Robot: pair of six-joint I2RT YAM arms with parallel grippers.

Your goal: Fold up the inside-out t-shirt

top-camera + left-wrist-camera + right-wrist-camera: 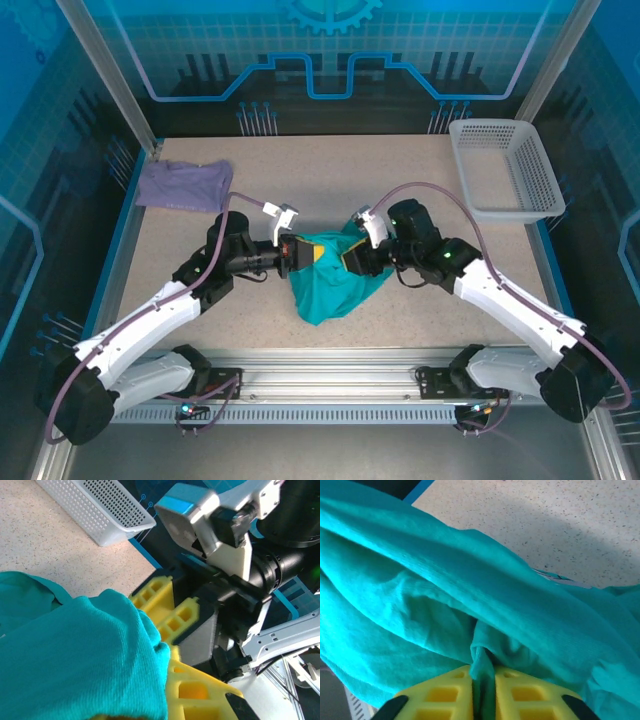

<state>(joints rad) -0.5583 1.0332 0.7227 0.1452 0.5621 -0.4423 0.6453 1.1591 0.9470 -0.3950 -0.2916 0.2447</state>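
Note:
The inside-out t-shirt [328, 288] is a teal-green bundle hanging between my two grippers above the middle of the table, its lower part sagging toward the near edge. My left gripper [291, 256] holds its left end. In the left wrist view the cloth [75, 655] drapes over the left gripper [155, 700] and hides part of its yellow fingers [200, 690]. My right gripper [352, 260] is closing on the right end. In the right wrist view the right gripper [483, 675] is not yet shut, with a fold of the t-shirt [445, 595] between its yellow fingers [445, 692].
A small lavender shirt [185, 185] lies crumpled at the far left of the table. A white mesh basket [505, 168] stands at the far right, also in the left wrist view as the basket [100, 510]. The speckled table [330, 170] is bounded by blue rails.

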